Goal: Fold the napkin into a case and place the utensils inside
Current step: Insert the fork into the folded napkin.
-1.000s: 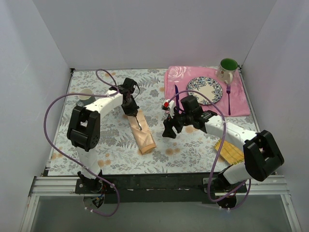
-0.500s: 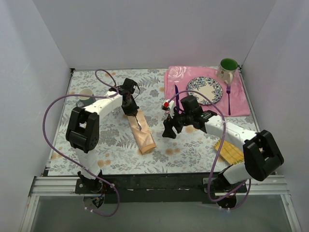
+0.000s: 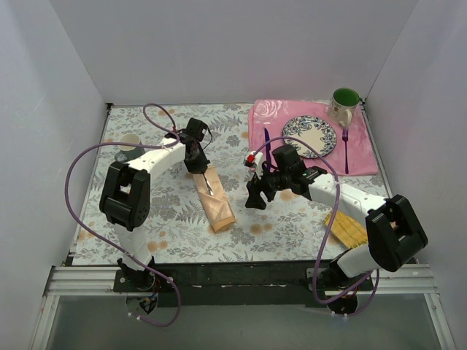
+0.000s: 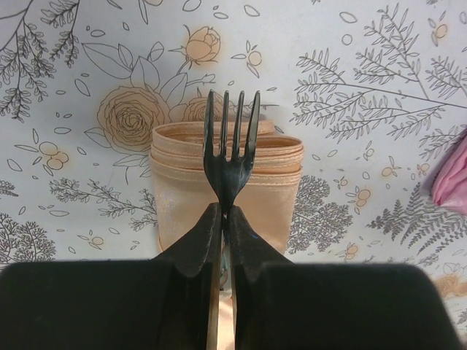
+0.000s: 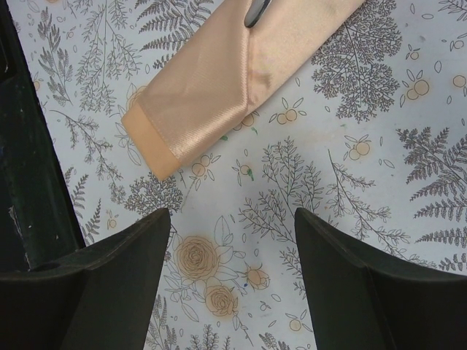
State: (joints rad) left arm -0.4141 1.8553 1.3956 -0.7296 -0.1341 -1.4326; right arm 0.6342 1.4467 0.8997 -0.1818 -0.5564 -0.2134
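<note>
The peach napkin, folded into a narrow case (image 3: 216, 201), lies slanted on the floral table. My left gripper (image 3: 198, 165) stands at its far end, shut on the neck of a dark fork (image 4: 230, 149). The tines reach out past the case's layered end (image 4: 226, 149), and the handle runs back under the fingers, hidden. A shiny rounded tip (image 5: 255, 12) rests on the case (image 5: 219, 76). My right gripper (image 3: 254, 198) hovers open just right of the case, with bare tablecloth between its fingers (image 5: 232, 219). A purple knife (image 3: 267, 146) and a purple fork (image 3: 345, 149) lie on the pink placemat.
The pink floral placemat (image 3: 365, 157) at back right bears a patterned plate (image 3: 292, 125) and a green mug (image 3: 344, 102). A yellow woven mat (image 3: 349, 230) lies under the right arm. A small cup (image 3: 130, 142) stands at far left, and a small red-and-white part of the right arm's wrist shows near the knife.
</note>
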